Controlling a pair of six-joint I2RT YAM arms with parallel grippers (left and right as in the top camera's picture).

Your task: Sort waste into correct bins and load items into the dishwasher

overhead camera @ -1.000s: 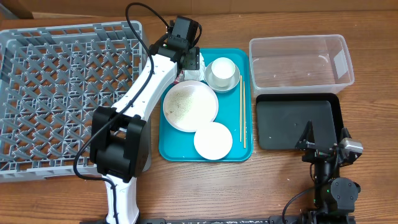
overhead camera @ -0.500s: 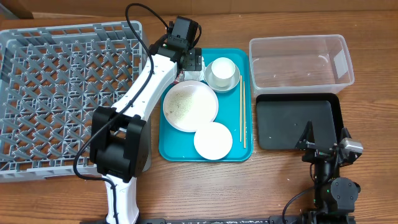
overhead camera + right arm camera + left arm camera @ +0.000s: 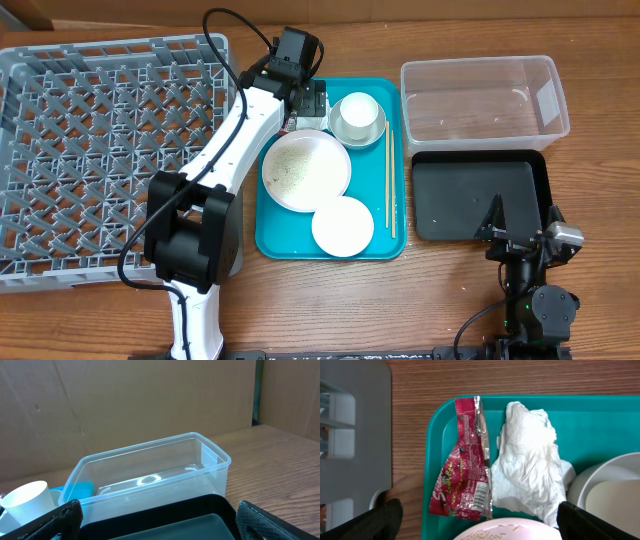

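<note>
A teal tray (image 3: 390, 245) holds a pink bowl with crumbs (image 3: 306, 170), a white plate (image 3: 342, 227), a white cup (image 3: 357, 115) and chopsticks (image 3: 389, 180). At its far left corner lie a red snack wrapper (image 3: 462, 477) and a crumpled white napkin (image 3: 530, 460). My left gripper (image 3: 475, 522) is open and empty above them, fingers either side; it also shows in the overhead view (image 3: 305, 100). My right gripper (image 3: 155, 520) is open and empty at the near edge of the black bin (image 3: 480, 200). A clear bin (image 3: 485, 95) stands behind it.
A grey dishwasher rack (image 3: 100, 150) fills the left side of the table. Its edge shows at the left of the left wrist view (image 3: 355, 435). The right wrist view shows the clear bin (image 3: 150, 475) and the white cup (image 3: 27, 502).
My left gripper has shifted very slightly over the tray's far left corner. The right arm has not moved.
</note>
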